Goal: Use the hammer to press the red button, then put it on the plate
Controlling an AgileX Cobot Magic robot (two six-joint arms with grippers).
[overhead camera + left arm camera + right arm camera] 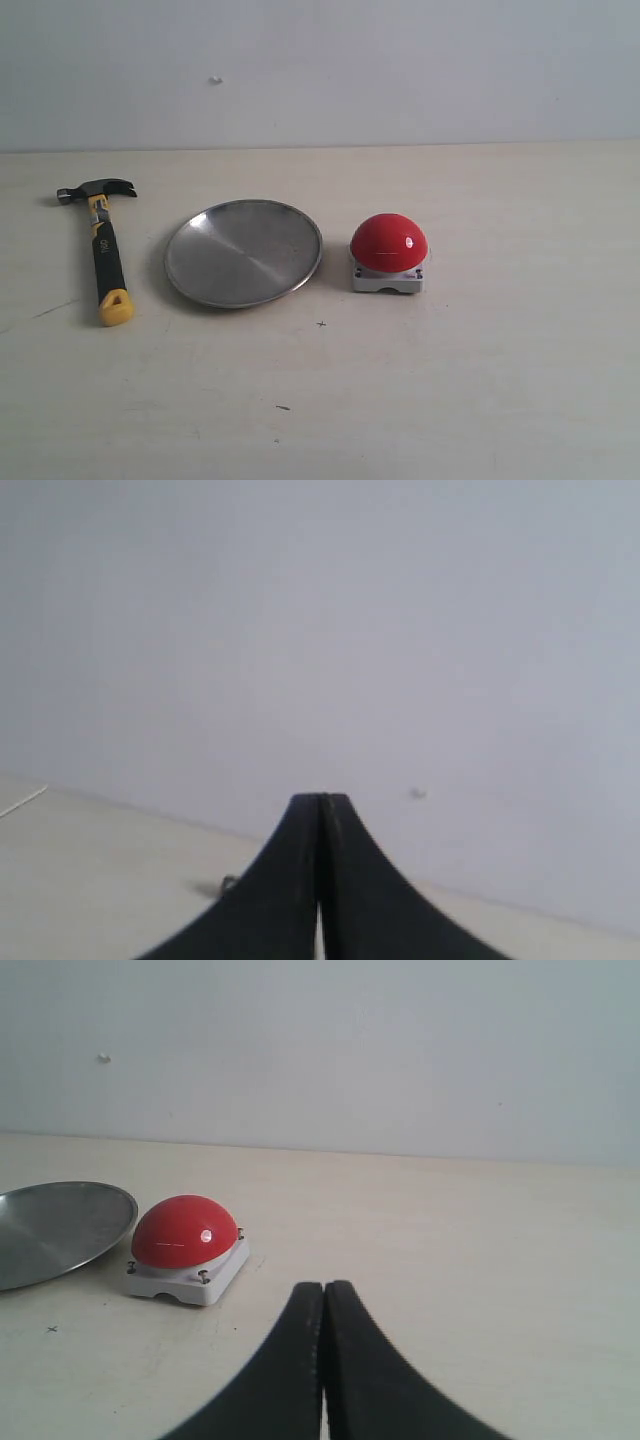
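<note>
Closest to each wrist camera are the dark fingers. The left end effector (320,805) has its two fingers pressed flat together with nothing between them, and so does the right end effector (323,1290).

Just beyond the right fingers lies the pale, lightly scuffed surface (480,380). In the exterior view its near part carries only a few small dark specks. Further back, three things lie in a row, none touching another.

On the left is the hammer (103,245), lying flat with its handle running away from the camera. Its yellow looped tip is nearest and its dark claw head is farthest. No end effector touches it.

In the middle is the plate (243,252), a round silver dish with a brushed sheen, near the hammer but apart from it.

On the right is the red button (389,242), a glossy dome on a grey square base. It stands close beside the plate's rim with a narrow gap between them.

Behind everything, a plain pale wall (400,60) meets the far edge of the surface.
</note>
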